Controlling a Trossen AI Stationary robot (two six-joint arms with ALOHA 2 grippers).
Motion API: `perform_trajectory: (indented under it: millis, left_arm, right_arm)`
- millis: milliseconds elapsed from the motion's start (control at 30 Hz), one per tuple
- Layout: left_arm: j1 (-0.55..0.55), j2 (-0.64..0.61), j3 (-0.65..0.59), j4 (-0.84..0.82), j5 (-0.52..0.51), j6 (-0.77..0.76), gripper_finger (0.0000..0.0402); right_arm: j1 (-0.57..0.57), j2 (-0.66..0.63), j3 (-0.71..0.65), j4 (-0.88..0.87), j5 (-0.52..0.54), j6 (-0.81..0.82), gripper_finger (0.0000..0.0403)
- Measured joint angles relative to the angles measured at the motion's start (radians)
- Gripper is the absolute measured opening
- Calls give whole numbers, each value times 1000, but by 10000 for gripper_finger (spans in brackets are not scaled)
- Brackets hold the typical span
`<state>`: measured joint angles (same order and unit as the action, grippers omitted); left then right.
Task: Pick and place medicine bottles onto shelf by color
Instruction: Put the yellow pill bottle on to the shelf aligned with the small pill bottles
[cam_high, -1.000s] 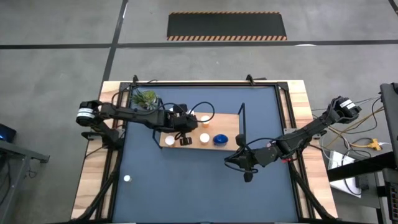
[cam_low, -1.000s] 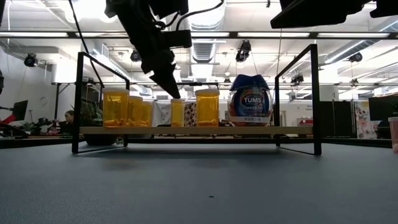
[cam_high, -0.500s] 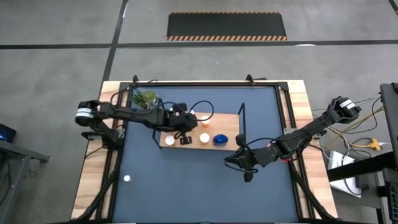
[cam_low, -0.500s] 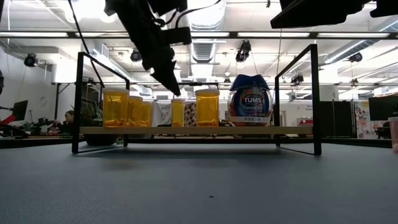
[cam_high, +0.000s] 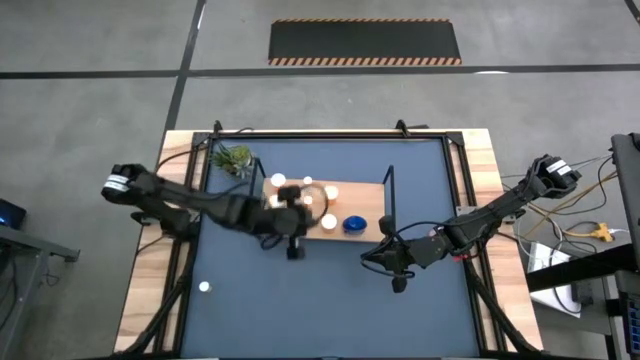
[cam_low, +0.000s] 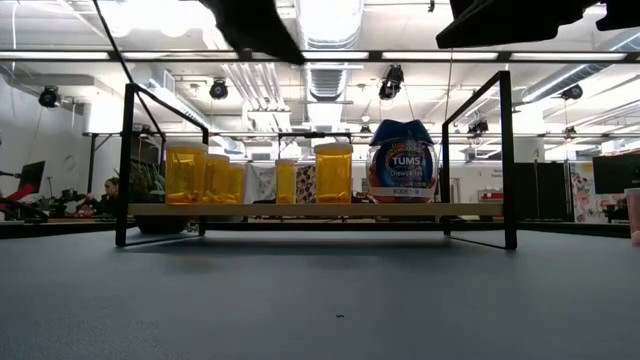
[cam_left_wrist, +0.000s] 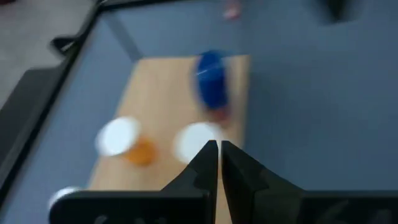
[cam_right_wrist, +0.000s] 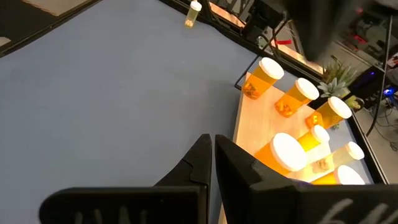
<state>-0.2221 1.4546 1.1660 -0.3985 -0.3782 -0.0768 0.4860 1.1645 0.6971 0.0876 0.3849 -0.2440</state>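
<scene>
The light-wood shelf (cam_high: 366, 199) lies on the dark-blue mat, its board (cam_low: 300, 210) carried by black wire ends. On it stand several orange bottles (cam_low: 333, 172) with white caps (cam_high: 328, 222), two small ones and the blue bottle (cam_high: 353, 223) at its right end. One tiny white bottle (cam_high: 204, 287) stands alone on the mat near the near-left corner. My left gripper (cam_high: 294, 250) hangs shut above the mat just off the shelf's near edge; its wrist view shows the fingers together (cam_left_wrist: 219, 155). My right gripper (cam_high: 398, 283) waits shut (cam_right_wrist: 212, 149) near the shelf's right end.
A small green plant (cam_high: 234, 157) stands at the mat's far-left corner behind the shelf. The shelf's upright wire frame (cam_high: 389, 190) rises at its right end. Open mat (cam_high: 320, 310) stretches from the shelf to the near edge. The wooden table rim (cam_high: 150, 270) surrounds the mat.
My left gripper has drawn back from the bottles on the shelf toward the near edge and risen, leaving the low view almost wholly. The bottles on the shelf stand as before. The right arm has kept still.
</scene>
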Motion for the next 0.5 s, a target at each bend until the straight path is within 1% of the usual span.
perform_trajectory:
  millis: [100, 267, 367, 500]
  left_arm:
    - [-105, -17, 0, 7, 0, -64, 3]
    - [-260, -29, 0, -12, 1, -259, 3]
    - [-335, -30, 0, -28, 2, -345, 3]
    - [-401, -27, 0, -93, 3, -471, 3]
  right_arm:
    - [0, 0, 0, -1, 0, 1, 13]
    - [0, 0, 0, 0, 0, 13, 13]
    - [0, 0, 0, 0, 0, 18, 13]
    - [0, 0, 0, 0, 0, 37, 13]
